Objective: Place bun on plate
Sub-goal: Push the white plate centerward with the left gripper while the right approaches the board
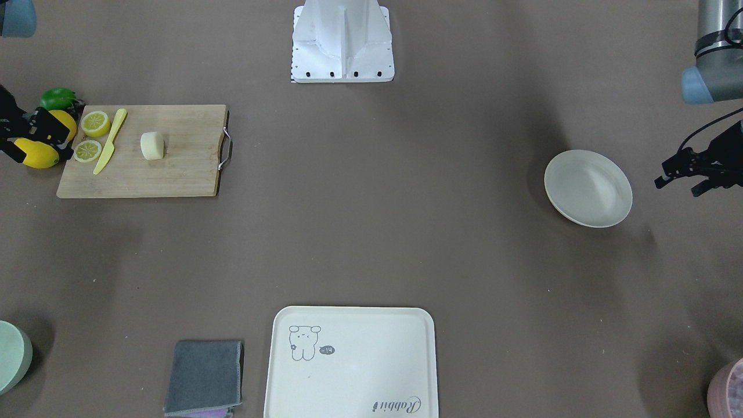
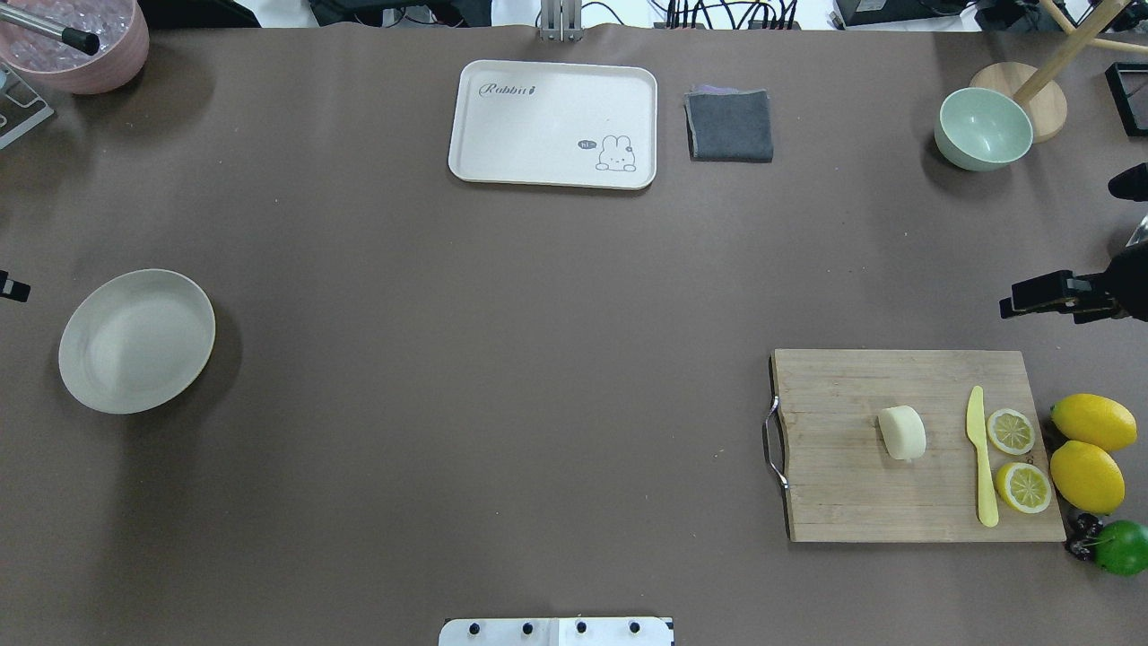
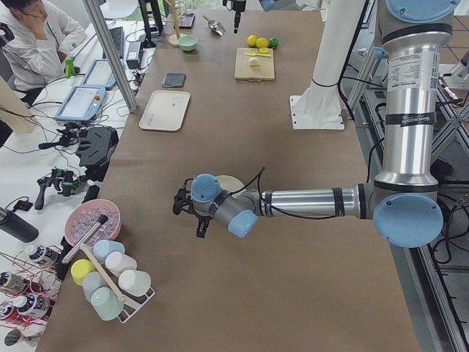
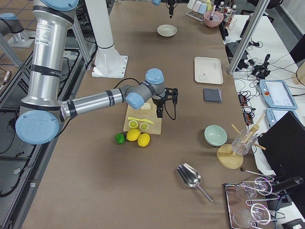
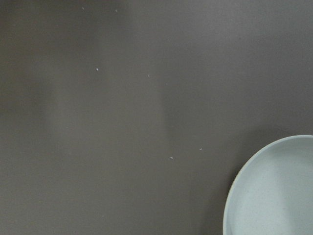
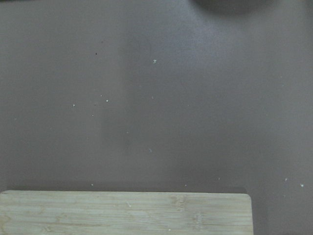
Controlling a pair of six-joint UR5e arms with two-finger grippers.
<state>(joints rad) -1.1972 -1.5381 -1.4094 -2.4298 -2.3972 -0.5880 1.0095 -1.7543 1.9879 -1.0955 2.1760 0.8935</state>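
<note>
Your left wrist view catches only a cut-off arc of the round off-white plate [image 5: 274,196]. Your right wrist view shows just one edge of the wooden chopping board [image 6: 122,213]. The small pale cream bun [image 2: 901,432] lies on that board, outside that view. The right gripper [image 2: 1012,307] is half out of shot, but its fingers stand wide open. Its forearm stretches level above the table, with the bun apart from its fingers. The left gripper [image 1: 676,183] hovers beside the plate, its fingers spread.
</note>
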